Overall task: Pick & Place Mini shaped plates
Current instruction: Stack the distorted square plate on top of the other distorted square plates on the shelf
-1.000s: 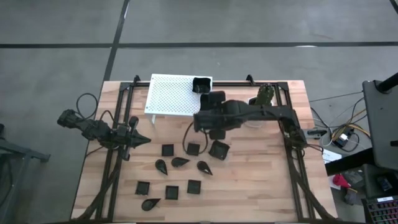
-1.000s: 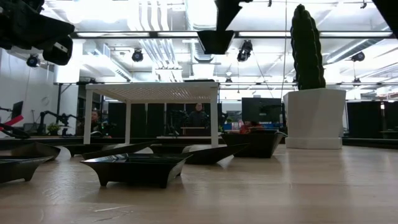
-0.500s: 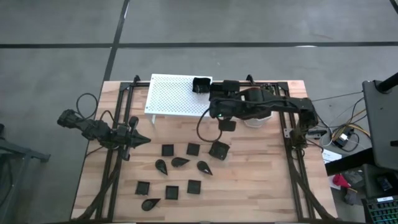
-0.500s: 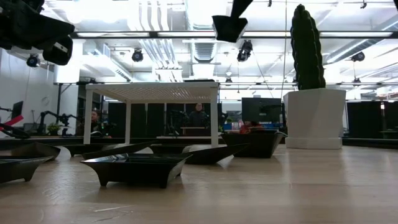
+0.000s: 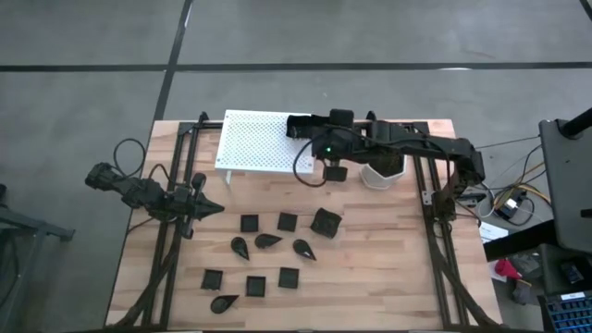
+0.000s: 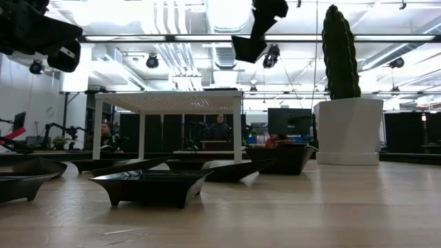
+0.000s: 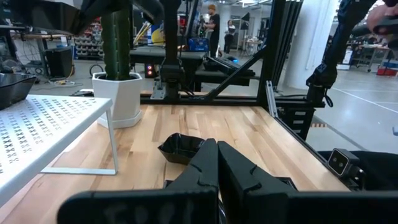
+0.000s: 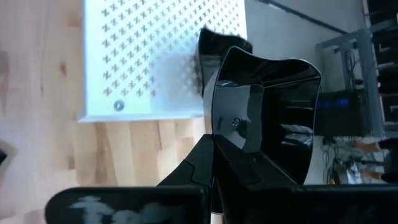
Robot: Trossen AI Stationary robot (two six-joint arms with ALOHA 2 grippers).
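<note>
Up by the corner of the white rack (image 5: 259, 141), my right tool (image 8: 214, 146) is clamped shut on the rim of a raised-rim square plate (image 8: 264, 118), carrying it in the air just beside the rack, where another black plate (image 5: 298, 127) already sits. Looks like I'm mid-carry, so next I'd ease it over the rack top and set it flat before letting go. Left tool (image 5: 205, 207) is shut and empty over the bench (image 5: 388, 268), near the other plates (image 5: 268, 240).

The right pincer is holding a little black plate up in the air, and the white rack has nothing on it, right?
Not quite. The high view shows one black dish already on the white rack's corner. The right pincer does hold a little black plate in the air.
</note>
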